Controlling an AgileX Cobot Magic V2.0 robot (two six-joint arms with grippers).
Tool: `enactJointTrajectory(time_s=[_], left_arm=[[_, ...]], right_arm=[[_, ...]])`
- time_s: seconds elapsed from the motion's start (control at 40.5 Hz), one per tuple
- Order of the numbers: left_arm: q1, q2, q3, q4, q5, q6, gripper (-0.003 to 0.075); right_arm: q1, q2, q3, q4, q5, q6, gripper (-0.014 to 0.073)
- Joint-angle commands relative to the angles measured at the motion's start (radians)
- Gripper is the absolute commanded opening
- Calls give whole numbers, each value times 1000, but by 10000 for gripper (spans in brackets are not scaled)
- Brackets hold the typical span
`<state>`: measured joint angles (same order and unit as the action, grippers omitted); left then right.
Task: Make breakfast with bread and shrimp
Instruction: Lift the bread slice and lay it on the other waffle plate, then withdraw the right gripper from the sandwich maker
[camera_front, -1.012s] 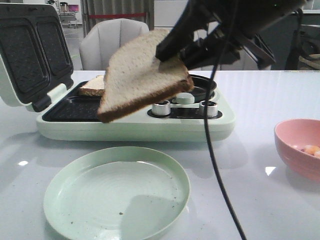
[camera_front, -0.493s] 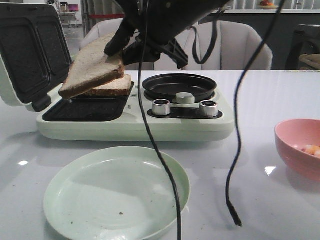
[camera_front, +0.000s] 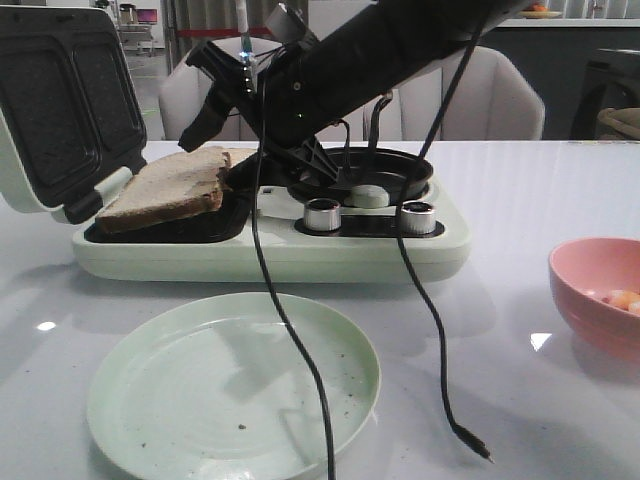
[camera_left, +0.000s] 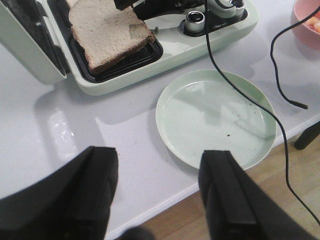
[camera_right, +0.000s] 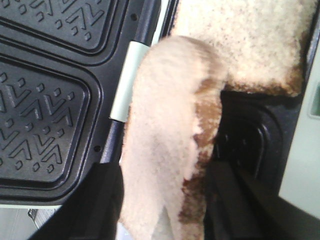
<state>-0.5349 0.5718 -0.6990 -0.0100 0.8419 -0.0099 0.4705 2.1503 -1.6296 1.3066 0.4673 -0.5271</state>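
One bread slice (camera_front: 165, 190) lies tilted in the left tray of the open sandwich maker (camera_front: 270, 255), its left end low. My right gripper (camera_front: 232, 168) reaches in from the upper right and is opening at that slice's right edge. In the right wrist view the slice (camera_right: 165, 125) sits between the fingers of the gripper (camera_right: 167, 200). A second slice (camera_right: 240, 40) lies just beyond it in the tray. The shrimp (camera_front: 622, 298) lie in a pink bowl (camera_front: 590, 275) at the right. My left gripper (camera_left: 162, 195) is open and empty over the table's front edge.
A pale green plate (camera_front: 233, 385) sits in front of the sandwich maker. The lid (camera_front: 60, 100) stands open at the left. A round black pan (camera_front: 390, 170) and two metal knobs (camera_front: 322, 215) are on its right half. Black cables (camera_front: 290, 340) hang from the arm over the plate.
My right arm carried the bread slice left and down, from above the knobs into the left tray, where it now rests. The hanging cables swung with the arm.
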Motion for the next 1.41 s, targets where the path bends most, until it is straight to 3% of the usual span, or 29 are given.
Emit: enactJointTrajectory(time_s=[0.0, 0.296, 0.469, 0.617, 0.691, 0.913, 1.382], left_arm=[[-6, 1, -29, -8, -75, 2, 426], [-6, 1, -29, -8, -73, 2, 426], [-6, 1, -29, -8, -73, 2, 426], [-6, 1, -29, -8, -73, 2, 426], [-6, 1, -29, -8, -73, 2, 426], [-6, 1, -29, -6, -73, 2, 426], [-6, 1, -29, 10, -73, 2, 426]], right_arm=[[-4, -84, -38, 1, 17, -15, 508], [-1, -263, -38, -401, 90, 56, 482], [16, -402, -38, -813, 248, 265, 395], [45, -507, -20, -1184, 393, 483, 385], [65, -577, 29, -1299, 430, 570, 384], [81, -792, 259, -1338, 413, 592, 384], [81, -1259, 806, -1338, 208, 592, 384]])
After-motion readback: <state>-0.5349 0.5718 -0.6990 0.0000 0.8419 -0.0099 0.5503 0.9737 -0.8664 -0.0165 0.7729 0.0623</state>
